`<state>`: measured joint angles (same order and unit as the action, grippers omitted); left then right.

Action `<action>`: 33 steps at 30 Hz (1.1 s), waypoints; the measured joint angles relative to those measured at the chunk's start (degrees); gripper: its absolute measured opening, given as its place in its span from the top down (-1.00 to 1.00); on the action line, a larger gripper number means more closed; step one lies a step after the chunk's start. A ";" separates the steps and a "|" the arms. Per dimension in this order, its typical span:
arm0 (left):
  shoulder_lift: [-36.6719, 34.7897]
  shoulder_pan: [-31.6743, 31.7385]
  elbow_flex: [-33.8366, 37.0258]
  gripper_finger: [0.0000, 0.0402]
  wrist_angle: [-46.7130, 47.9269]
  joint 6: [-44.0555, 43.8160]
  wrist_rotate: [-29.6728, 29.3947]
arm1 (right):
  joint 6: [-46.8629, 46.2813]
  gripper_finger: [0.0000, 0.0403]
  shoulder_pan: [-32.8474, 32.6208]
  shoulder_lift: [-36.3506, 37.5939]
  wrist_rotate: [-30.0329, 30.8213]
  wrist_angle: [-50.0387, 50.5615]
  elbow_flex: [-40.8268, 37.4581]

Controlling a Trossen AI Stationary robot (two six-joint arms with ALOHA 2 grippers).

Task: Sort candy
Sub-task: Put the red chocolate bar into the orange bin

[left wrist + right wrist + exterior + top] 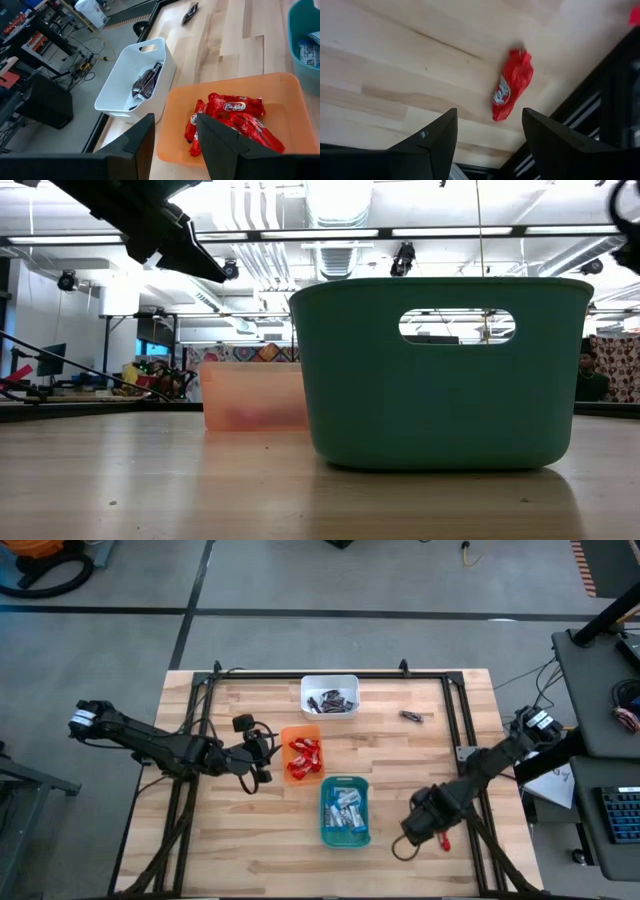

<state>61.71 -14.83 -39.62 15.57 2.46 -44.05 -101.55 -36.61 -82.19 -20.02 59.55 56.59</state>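
Red candies (304,758) lie in the orange tray (301,731), dark ones (332,701) in the white tray (330,682), and blue-and-white ones (346,812) in the teal tray (326,830). My left gripper (262,756) (175,135) is open and empty, hovering at the orange tray's left rim (170,125). My right gripper (425,827) (490,130) is open above the table's near right part. A red candy (510,92) (443,840) lies flat on the wood just ahead of its fingertips, untouched. One dark candy (411,716) (190,12) lies loose on the table.
The three trays stand in a staggered row down the table's middle, and the teal tray (440,370) fills the low view with the orange tray (255,395) behind it. A black frame rail (600,115) runs close beside the red candy. Bare wood lies between the trays and the right rail.
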 joint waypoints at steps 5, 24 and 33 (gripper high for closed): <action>0.00 0.02 0.00 0.36 0.04 0.00 0.00 | -6.66 -0.07 -3.66 0.00 -0.14 -1.82 -2.14; 0.02 0.01 0.00 0.36 0.07 -0.04 0.00 | -11.11 0.16 -5.26 -0.42 0.08 -15.98 -12.60; 0.02 0.02 0.00 0.36 0.09 -0.04 0.00 | -10.99 0.52 -5.26 -0.42 0.52 -16.45 -13.10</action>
<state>61.73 -14.81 -39.62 15.66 2.42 -44.05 -112.54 -41.87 -82.61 -19.51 43.10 43.49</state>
